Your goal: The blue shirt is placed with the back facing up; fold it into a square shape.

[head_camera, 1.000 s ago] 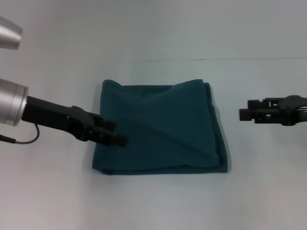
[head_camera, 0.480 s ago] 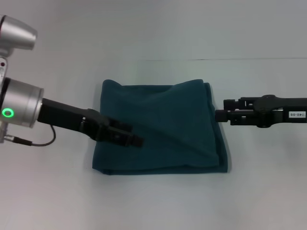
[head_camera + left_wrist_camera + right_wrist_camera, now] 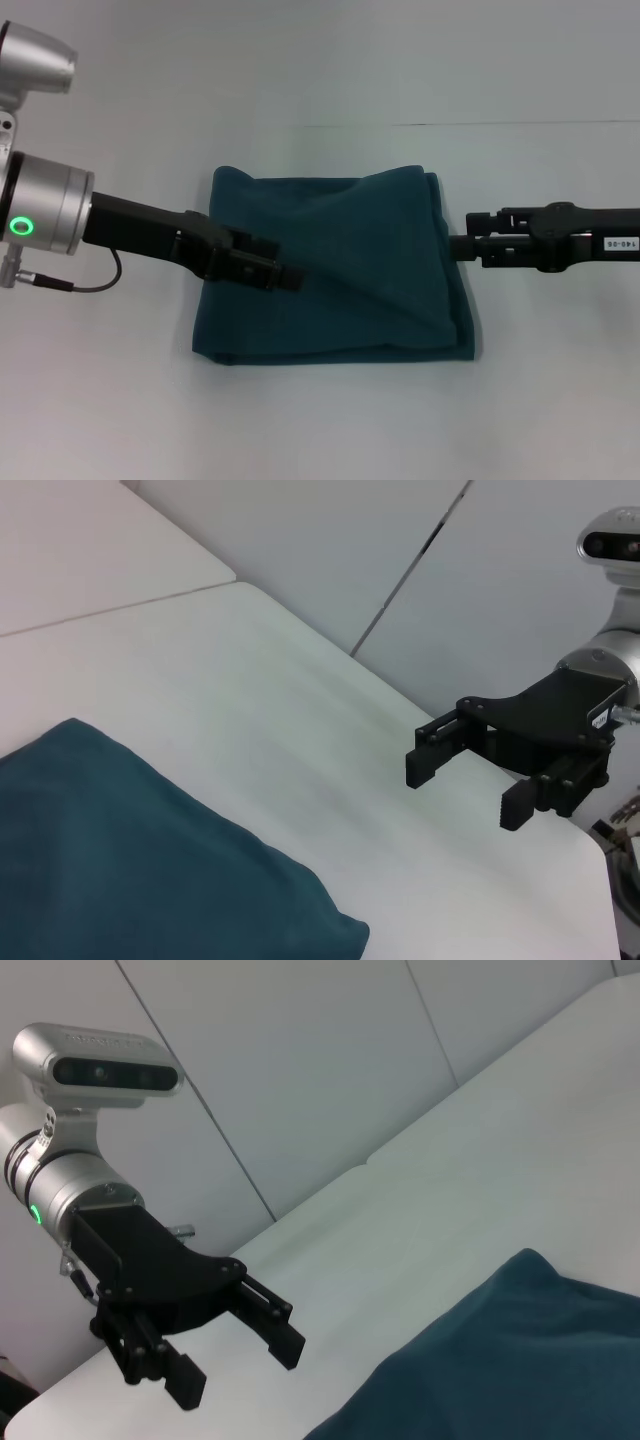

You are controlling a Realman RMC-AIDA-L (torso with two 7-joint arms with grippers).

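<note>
A blue shirt (image 3: 335, 265), already folded into a roughly square, slightly rumpled packet, lies flat in the middle of a pale tabletop (image 3: 330, 420). The left end effector (image 3: 281, 276) reaches in from the left, its fingertips over the shirt's left portion. Seen from the right wrist camera, its fingers are spread apart and grasp nothing. The right end effector (image 3: 462, 246) sits at the shirt's right edge, hovering well above it. The left wrist camera shows its fingers released as well, with nothing between them.

A second ago the left end effector was only at the shirt's left border and the right one stood well clear to the right. Both have since closed in from opposite sides, while the shirt's outline has not shifted. This suggests folding is nearly complete, and the arms are probably approaching to tidy or flatten the packet.
</note>
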